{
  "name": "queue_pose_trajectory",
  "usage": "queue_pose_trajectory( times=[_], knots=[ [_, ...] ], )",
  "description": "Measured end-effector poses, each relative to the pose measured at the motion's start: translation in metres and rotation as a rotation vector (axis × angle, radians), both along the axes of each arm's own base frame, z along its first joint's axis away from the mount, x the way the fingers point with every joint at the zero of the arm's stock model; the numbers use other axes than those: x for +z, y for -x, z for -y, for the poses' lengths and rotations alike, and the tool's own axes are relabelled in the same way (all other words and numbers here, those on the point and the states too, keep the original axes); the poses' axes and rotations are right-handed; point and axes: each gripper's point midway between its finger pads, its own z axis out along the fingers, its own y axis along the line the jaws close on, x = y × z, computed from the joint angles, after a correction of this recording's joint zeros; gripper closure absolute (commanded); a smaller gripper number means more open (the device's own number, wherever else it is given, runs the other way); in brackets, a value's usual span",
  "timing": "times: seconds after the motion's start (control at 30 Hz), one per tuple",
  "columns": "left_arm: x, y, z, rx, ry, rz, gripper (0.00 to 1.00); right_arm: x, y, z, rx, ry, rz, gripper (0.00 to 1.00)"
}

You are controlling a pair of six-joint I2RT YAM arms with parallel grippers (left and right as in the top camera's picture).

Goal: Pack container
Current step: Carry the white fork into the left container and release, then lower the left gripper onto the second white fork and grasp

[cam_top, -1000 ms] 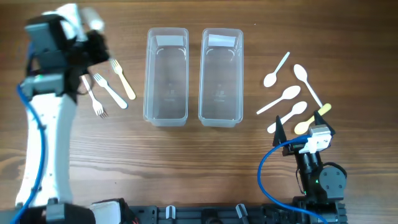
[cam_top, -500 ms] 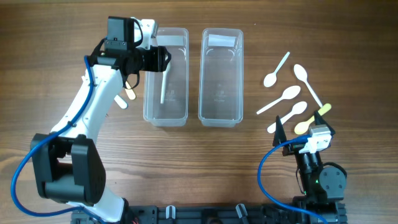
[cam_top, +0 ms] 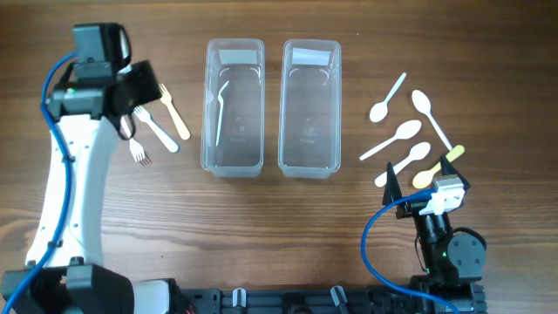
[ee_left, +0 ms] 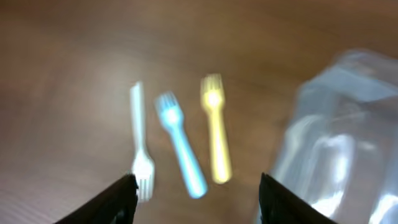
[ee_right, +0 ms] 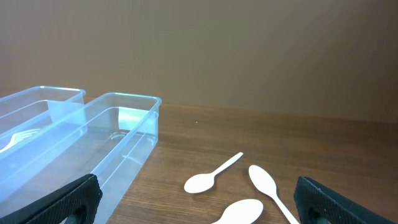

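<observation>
Over at nine o'clock overhead, the left gripper (cam_top: 139, 92) is hovering by three loose forks (cam_top: 157, 127), one fork (cam_top: 220, 113) lying in the left container (cam_top: 234, 171). Left wrist: jaws are gaping empty, so lowering onto a fork seems next. Right wrist: right gripper (ee_right: 196, 202) is idling open, empty.

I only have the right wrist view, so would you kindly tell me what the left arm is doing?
Observer: The left gripper hovers, fingers open and empty, over three forks lying left of the left container.
Operator: Thank you. Which forks are they?
Observer: A white fork, a blue fork and a yellow fork, side by side.
Operator: I see three spoons; are there more?
Observer: The overhead view shows five, one of them a yellow spoon.
</observation>
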Motion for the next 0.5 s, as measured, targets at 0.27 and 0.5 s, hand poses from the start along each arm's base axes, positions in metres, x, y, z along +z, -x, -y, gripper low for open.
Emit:
queue_pose_trajectory(
  times=[0.27,0.5],
  knots=[
    [-0.077,0.008,-0.060,0.224,0.053,-0.162,0.44,0.000,0.000,0.000,0.000,0.000,0.000,0.00],
    [-0.126,0.005,-0.076,0.271,0.083,-0.252,0.55,0.000,0.000,0.000,0.000,0.000,0.000,0.00]
  ],
)
